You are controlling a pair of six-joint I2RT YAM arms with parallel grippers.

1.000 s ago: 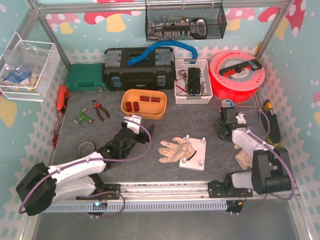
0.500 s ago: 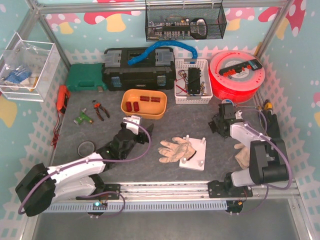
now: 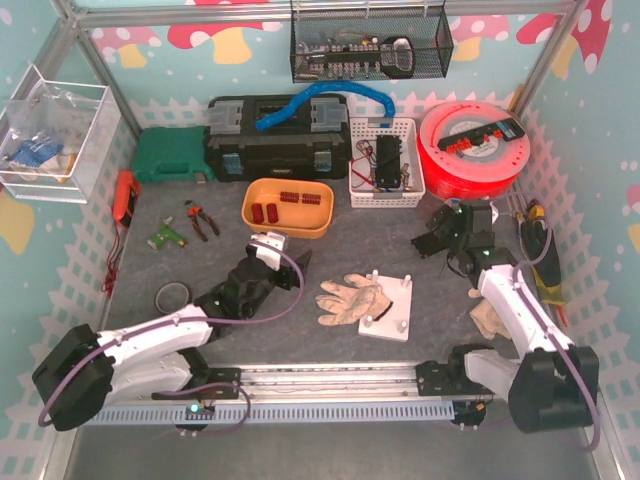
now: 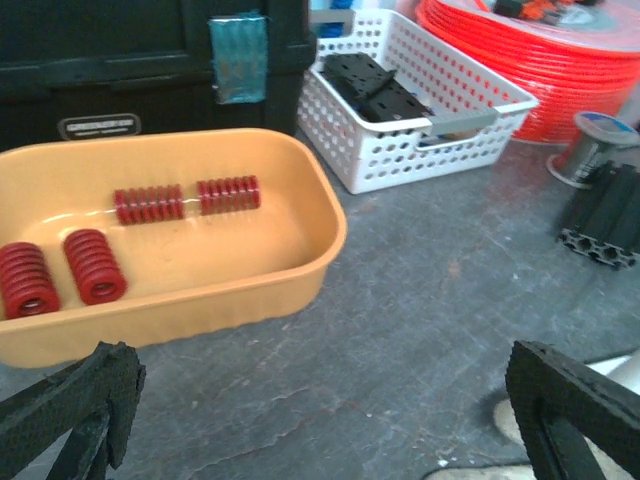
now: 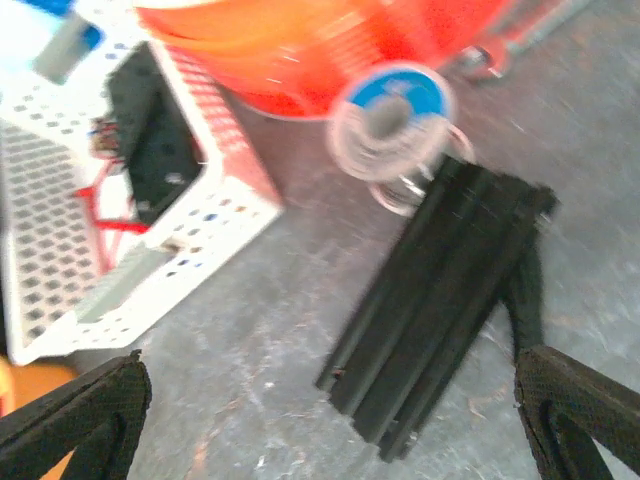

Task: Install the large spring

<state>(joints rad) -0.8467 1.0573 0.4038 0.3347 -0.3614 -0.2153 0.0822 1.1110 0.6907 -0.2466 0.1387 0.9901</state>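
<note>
From above, the orange tray (image 3: 288, 206) sits at the middle of the desk (image 3: 350, 245), and the two large springs (image 3: 264, 213) lie in its left end, with thinner red springs (image 3: 300, 197) further right. The left gripper (image 3: 290, 262) hovers just near of the tray, released and carrying nothing. The right gripper (image 3: 428, 242) is well apart to the right, so the left arm looks the nearer by far. The white pegged plate (image 3: 390, 308) lies beside a glove (image 3: 350, 295).

The left wrist view settles the approach. Its fingers (image 4: 70, 410) stand wide at both lower corners with bare desk between them. The large springs (image 4: 65, 270) lie ahead and off to the left — side by side, with a clear gap between them, on their sides, long axes running roughly toward the camera. By my reading the gripper must swing left and close across one coil's width.

The right wrist view shows fingers (image 5: 85, 410) spread wide, nothing held — only a black extrusion (image 5: 440, 300), a solder spool (image 5: 390, 112) and a white basket (image 5: 100, 230) ahead.
</note>
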